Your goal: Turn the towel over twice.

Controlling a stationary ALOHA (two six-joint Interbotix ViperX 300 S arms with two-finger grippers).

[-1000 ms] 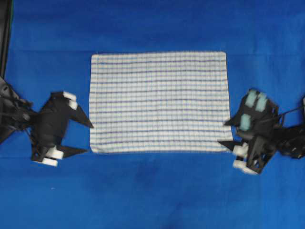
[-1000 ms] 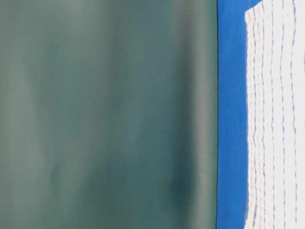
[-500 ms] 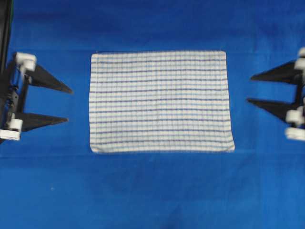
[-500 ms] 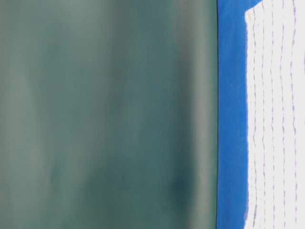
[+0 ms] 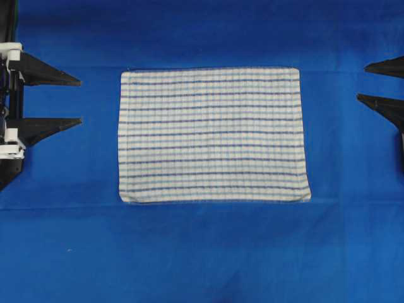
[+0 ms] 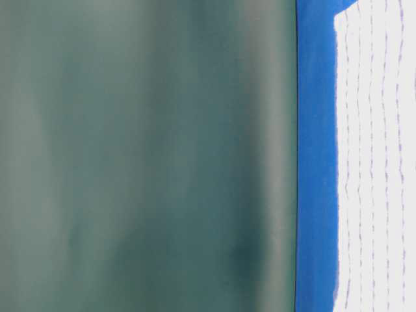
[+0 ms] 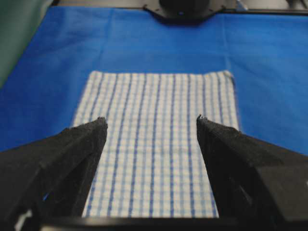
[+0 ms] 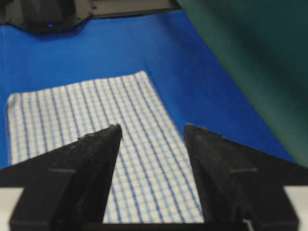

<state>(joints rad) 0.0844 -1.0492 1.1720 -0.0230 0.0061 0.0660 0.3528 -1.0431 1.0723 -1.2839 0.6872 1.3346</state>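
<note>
The towel (image 5: 211, 134) lies flat in the middle of the blue cloth, white with dark and light blue stripes and faint checks. It also shows in the left wrist view (image 7: 154, 144), the right wrist view (image 8: 91, 125) and the table-level view (image 6: 377, 156). My left gripper (image 5: 81, 101) hangs at the left edge, open and empty, pointing at the towel and well apart from it. My right gripper (image 5: 362, 81) hangs at the right edge, open and empty too. In the wrist views the left gripper (image 7: 151, 120) and the right gripper (image 8: 152, 128) frame the towel between wide jaws.
A plain blue cloth (image 5: 202, 252) covers the whole table. A dark green backdrop (image 6: 143, 156) stands behind the table's far edge. The opposite arm's black base (image 7: 183, 7) sits at the far side of the left wrist view.
Both arms have drawn back from the towel's lower corners to the picture's edges and risen toward the far side, jaws now level and pointing inward. The towel has not moved.
</note>
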